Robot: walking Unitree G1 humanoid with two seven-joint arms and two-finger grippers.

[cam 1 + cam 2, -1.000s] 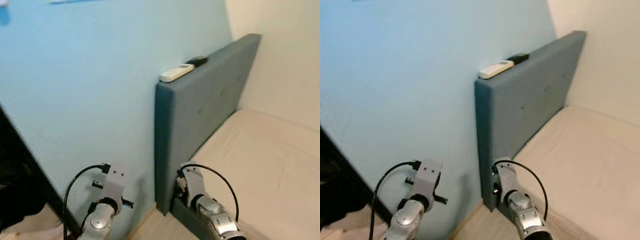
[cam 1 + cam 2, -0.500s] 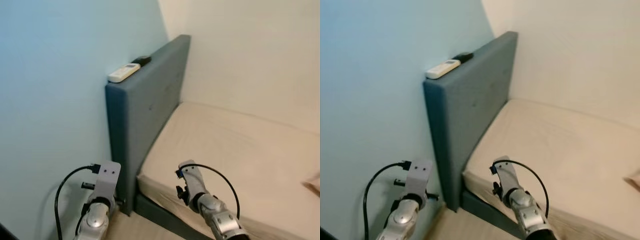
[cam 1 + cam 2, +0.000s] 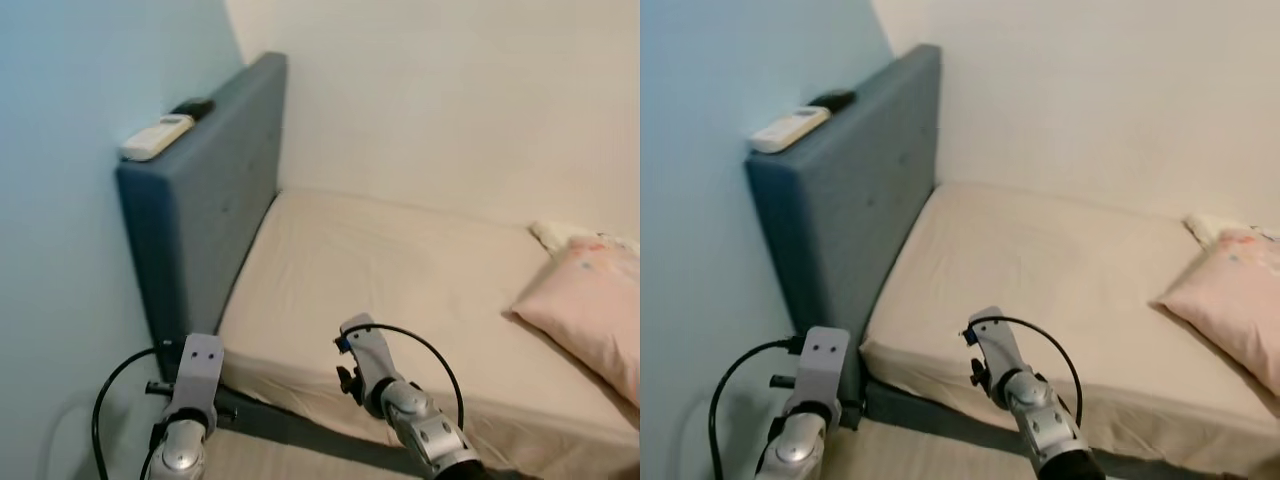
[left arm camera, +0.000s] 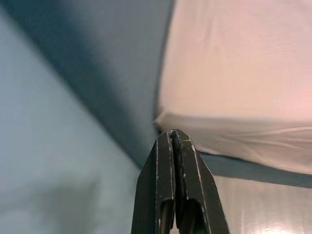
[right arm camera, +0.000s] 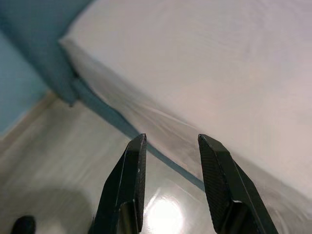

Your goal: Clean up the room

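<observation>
A bed with a beige mattress [image 3: 400, 270] and a grey-blue padded headboard [image 3: 200, 220] stands before me. On top of the headboard lie a white remote [image 3: 157, 137] and a small black object [image 3: 192, 107]. A pink pillow [image 3: 590, 310] rests at the bed's right end. Both arms hang low at the picture's bottom. My left gripper [image 4: 174, 139] is shut with nothing in it, near the bed's corner by the blue wall. My right gripper [image 5: 170, 146] is open and empty, over the mattress edge and the glossy floor.
A light blue wall [image 3: 60, 250] runs along the left, close to the headboard. A cream wall [image 3: 450, 100] stands behind the bed. The dark bed frame [image 3: 300, 430] runs under the mattress edge, with pale glossy floor [image 5: 58, 161] in front of it.
The camera has swung to the right: the headboard slid leftward in the picture, more of the mattress came into view, and the pink pillow appeared. Both arms hang much as before.
</observation>
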